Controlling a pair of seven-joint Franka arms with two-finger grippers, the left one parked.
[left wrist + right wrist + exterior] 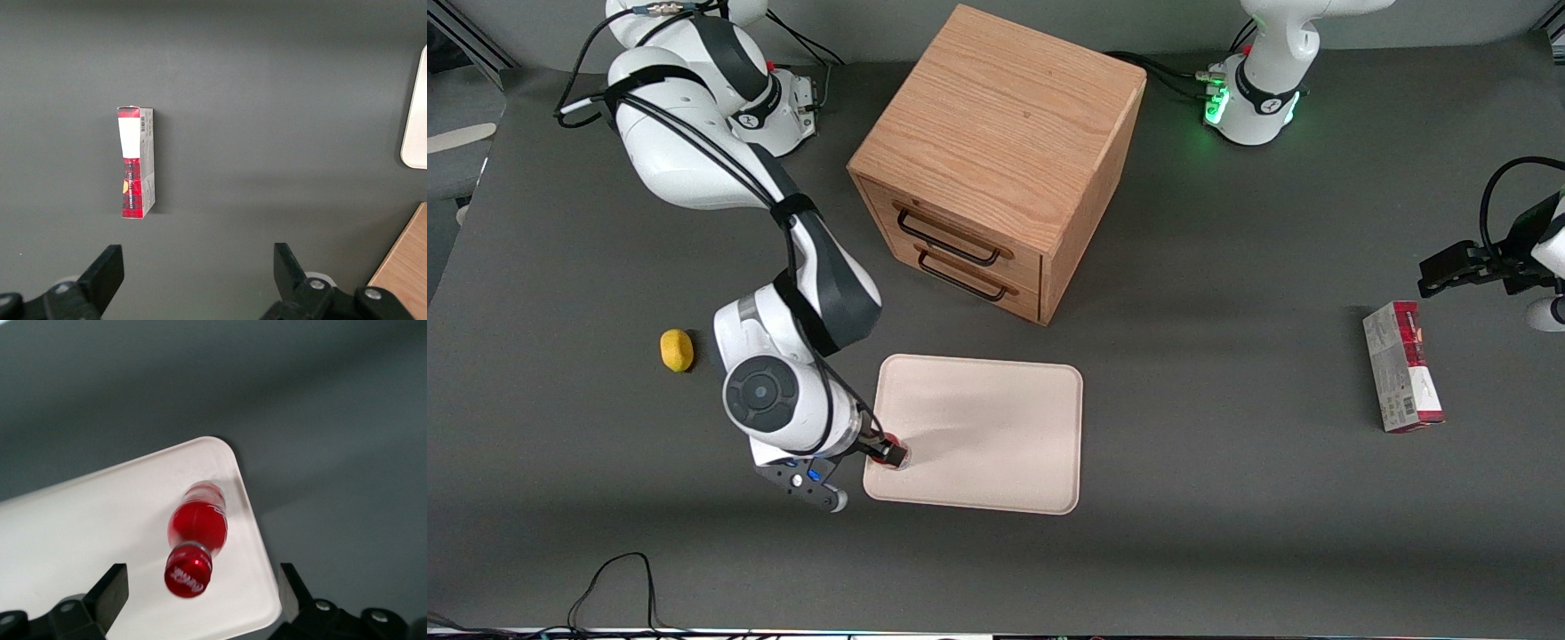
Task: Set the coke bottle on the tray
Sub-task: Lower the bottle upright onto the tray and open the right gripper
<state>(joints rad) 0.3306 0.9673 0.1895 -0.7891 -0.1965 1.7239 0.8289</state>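
The coke bottle (895,457) (197,523) is small and red with a red cap. It stands upright on the cream-white tray (996,427) (80,533), close to the tray's corner nearest the front camera at the working arm's end. My gripper (879,446) (202,593) is directly above the bottle and open. Its black fingers (110,590) stand wide on either side of the cap, and neither touches it.
A wooden two-drawer box (996,160) stands farther from the front camera than the tray. A small yellow lemon-like object (677,350) lies toward the working arm's end. A red-and-grey carton (1402,366) (135,162) lies toward the parked arm's end.
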